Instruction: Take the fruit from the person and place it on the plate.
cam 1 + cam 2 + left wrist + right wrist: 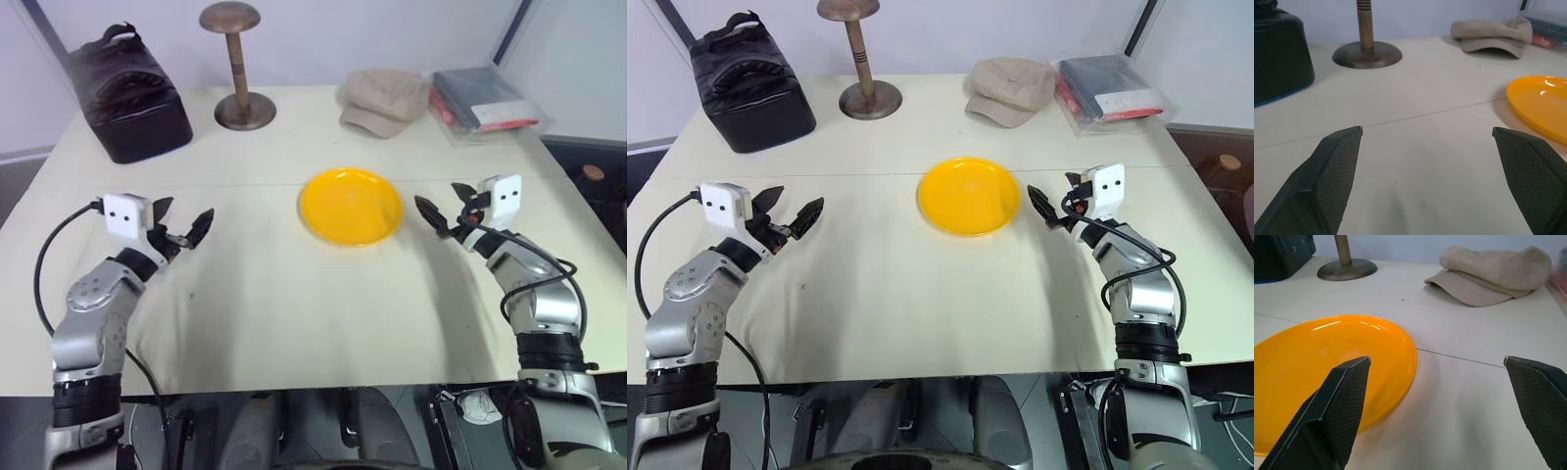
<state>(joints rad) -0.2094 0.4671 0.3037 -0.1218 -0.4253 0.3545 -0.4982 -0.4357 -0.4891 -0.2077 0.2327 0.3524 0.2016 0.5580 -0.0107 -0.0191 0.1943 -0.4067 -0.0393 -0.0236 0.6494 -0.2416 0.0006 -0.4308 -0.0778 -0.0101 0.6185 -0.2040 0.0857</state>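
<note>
Both arms hover above the cream table [294, 323], the left gripper [184, 231] and right gripper [446, 211] spread wide and empty, apparently waiting for a handover. Between them sits the bare orange-yellow plate [351, 206]; I see no fruit or person.

left gripper [182, 227]: open, empty | right gripper [453, 210]: open, empty
</note>
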